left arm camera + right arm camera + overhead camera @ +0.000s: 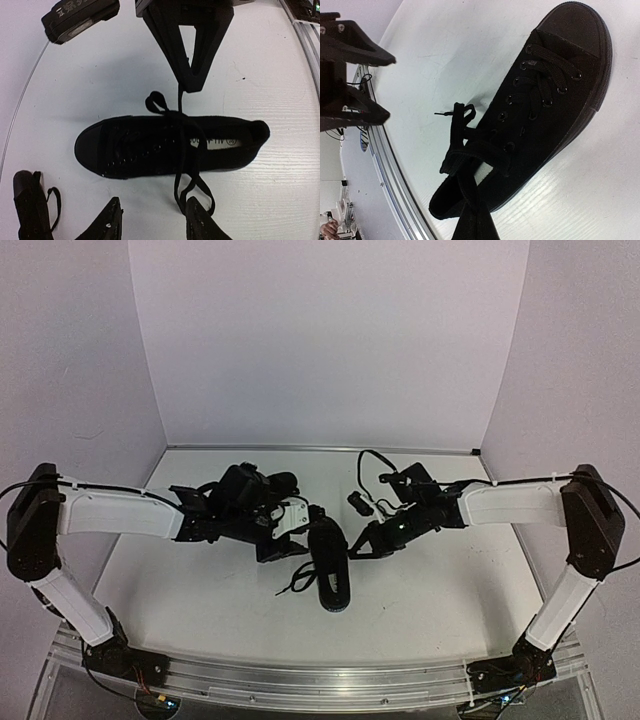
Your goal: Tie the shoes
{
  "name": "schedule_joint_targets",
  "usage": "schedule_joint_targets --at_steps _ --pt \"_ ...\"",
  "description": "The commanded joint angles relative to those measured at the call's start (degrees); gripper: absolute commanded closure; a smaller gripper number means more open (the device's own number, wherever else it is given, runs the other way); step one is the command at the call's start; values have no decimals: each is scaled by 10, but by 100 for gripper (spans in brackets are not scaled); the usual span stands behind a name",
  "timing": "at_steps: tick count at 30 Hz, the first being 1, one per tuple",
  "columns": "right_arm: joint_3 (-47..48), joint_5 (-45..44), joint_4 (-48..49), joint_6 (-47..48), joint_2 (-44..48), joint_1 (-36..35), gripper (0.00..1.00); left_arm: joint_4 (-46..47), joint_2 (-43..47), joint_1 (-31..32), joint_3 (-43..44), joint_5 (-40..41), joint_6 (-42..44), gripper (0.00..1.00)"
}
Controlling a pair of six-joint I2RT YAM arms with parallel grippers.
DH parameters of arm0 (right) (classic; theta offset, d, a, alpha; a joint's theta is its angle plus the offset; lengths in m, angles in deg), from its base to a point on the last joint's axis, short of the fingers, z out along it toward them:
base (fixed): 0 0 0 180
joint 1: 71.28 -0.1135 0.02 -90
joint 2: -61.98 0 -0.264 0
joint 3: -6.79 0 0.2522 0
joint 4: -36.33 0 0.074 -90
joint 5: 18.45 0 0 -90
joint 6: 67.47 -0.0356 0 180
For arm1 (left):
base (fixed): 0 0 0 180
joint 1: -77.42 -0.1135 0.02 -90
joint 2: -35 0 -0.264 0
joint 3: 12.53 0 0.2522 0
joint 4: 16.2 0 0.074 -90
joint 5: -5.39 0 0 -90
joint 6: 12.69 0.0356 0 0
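One black shoe (330,565) lies on the table between my grippers, toe toward the back. It fills the left wrist view (150,147) and the right wrist view (545,110). My right gripper (358,548) is shut on one black lace (181,100) and holds it out taut to the right of the shoe; it also shows from its own wrist (472,212). My left gripper (155,222) is open beside the shoe, and the other lace loop (197,187) lies against its right finger (202,220). The second shoe (30,207) sits at the back, close under my left arm.
The small black block with a label (80,17) toward the back right of the shoe is the camera on my right gripper. The aluminium rail (395,175) runs along the table's near edge. White walls enclose the back and sides.
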Motion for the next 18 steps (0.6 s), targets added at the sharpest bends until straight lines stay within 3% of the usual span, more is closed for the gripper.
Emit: schedule_joint_targets --at_steps 1,6,18 --pt "-6 -20 11 -6 14 3 100 -144 16 0 -3 58 -17 59" --pt "-11 -30 10 -9 29 3 100 -208 -22 0 15 61 -9 63" --pt "-13 -40 10 -12 30 3 100 -205 -88 0 37 17 -32 62"
